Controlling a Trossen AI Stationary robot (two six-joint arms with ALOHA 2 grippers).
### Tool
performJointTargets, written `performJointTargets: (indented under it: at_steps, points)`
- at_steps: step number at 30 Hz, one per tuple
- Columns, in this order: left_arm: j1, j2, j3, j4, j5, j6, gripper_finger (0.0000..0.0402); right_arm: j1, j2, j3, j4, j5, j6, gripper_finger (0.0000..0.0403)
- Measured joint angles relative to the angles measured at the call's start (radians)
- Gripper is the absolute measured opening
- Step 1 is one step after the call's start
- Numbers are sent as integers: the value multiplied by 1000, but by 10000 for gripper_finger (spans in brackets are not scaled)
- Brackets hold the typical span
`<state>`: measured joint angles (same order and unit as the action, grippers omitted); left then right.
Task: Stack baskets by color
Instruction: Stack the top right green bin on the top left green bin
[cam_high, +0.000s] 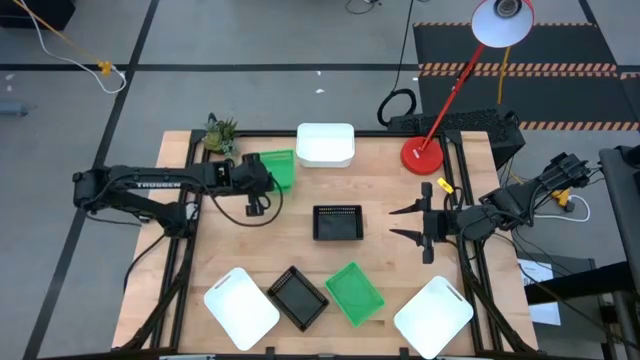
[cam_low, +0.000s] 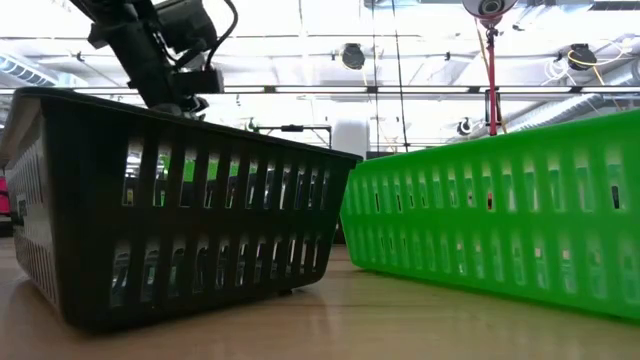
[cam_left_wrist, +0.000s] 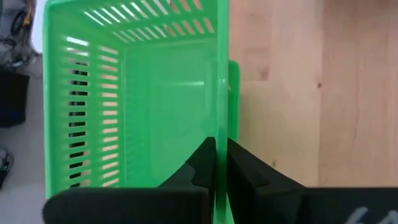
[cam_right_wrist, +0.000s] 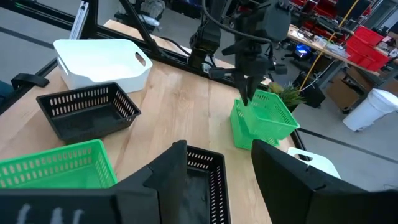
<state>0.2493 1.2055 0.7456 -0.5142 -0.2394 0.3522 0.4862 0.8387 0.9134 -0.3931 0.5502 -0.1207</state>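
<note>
Black basket (cam_low: 180, 200), far wall hidden

Bright, even light throughout — ceiling lights (cam_low: 300, 45) glare white in the low view, the near black basket (cam_low: 170, 210) stands backlit, and shadows on the table (cam_high: 390, 190) stay soft.

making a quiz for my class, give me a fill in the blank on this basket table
1. The left gripper pinches the wall of a ____ basket.
2. The right gripper hovers with its fingers ____.
3. The basket at the table's centre is coloured ____.
4. The red lamp base stands beside the ____ basket at the far edge.

Missing words: green; open; black; white
</note>
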Motion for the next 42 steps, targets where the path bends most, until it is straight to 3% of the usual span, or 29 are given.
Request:
performJointTargets:
  at_steps: [7, 14, 25, 42]
  points:
    - [0, 0, -16, -6, 11, 0, 7, 0, 0, 0, 26, 0, 3, 173]
    - [-1, 0, -16, -6, 3, 8, 33, 0, 0, 0, 26, 0, 3, 173]
    - [30, 1, -16, -16, -5, -11, 20, 0, 0, 0, 25, 0, 4, 173]
    - [55, 1, -16, -31, -5, -46, 107, 0, 0, -1, 24, 0, 4, 173]
